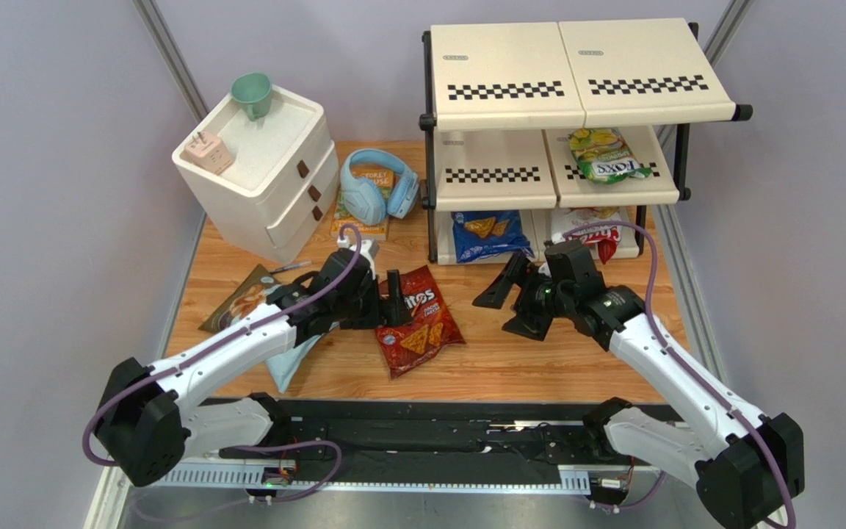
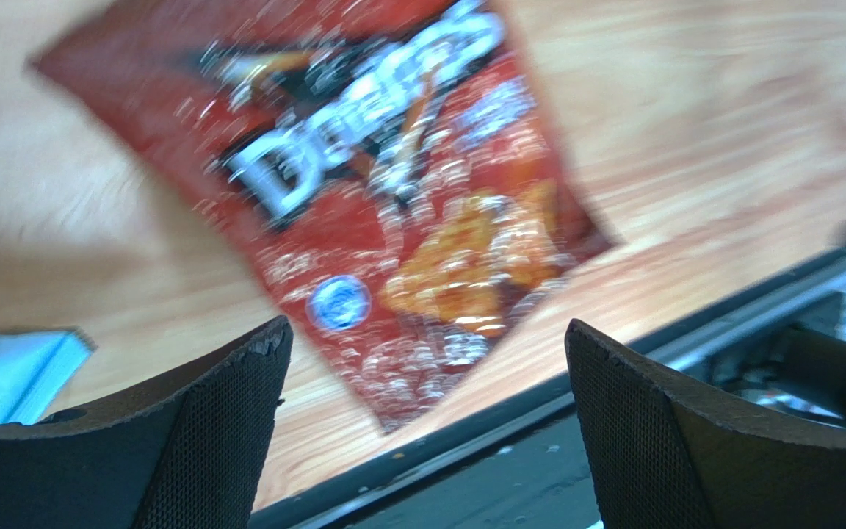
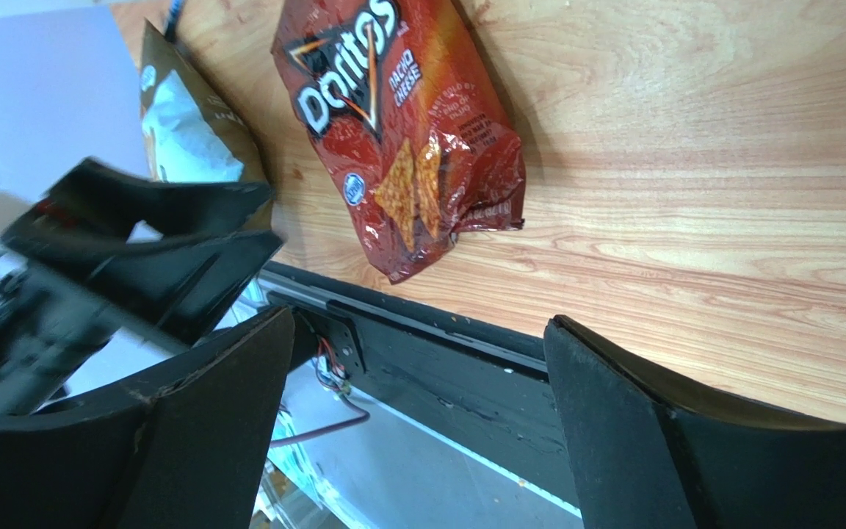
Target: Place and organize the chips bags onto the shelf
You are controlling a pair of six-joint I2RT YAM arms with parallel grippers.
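The red Doritos bag (image 1: 419,320) (image 2: 394,209) (image 3: 405,132) lies flat on the wooden table. My left gripper (image 1: 394,300) (image 2: 427,364) hovers open at its left edge, holding nothing. The large pale-blue bag with a brown top (image 1: 284,358) (image 3: 190,121) lies partly under my left arm. My right gripper (image 1: 510,300) (image 3: 416,375) stands open and empty, right of the red bag and in front of the shelf (image 1: 505,66). On the shelf, the green-yellow bag (image 1: 604,154) rests on the middle tier at right. The blue Doritos bag (image 1: 490,234) and the white-and-red bag (image 1: 591,226) sit on the bottom tier.
A white three-drawer cabinet (image 1: 256,165) at back left carries a teal cup (image 1: 252,94) and a small pink item (image 1: 207,149). Blue headphones (image 1: 378,182) lie on an orange book (image 1: 363,212) between cabinet and shelf. A black rail (image 1: 427,424) runs along the near table edge.
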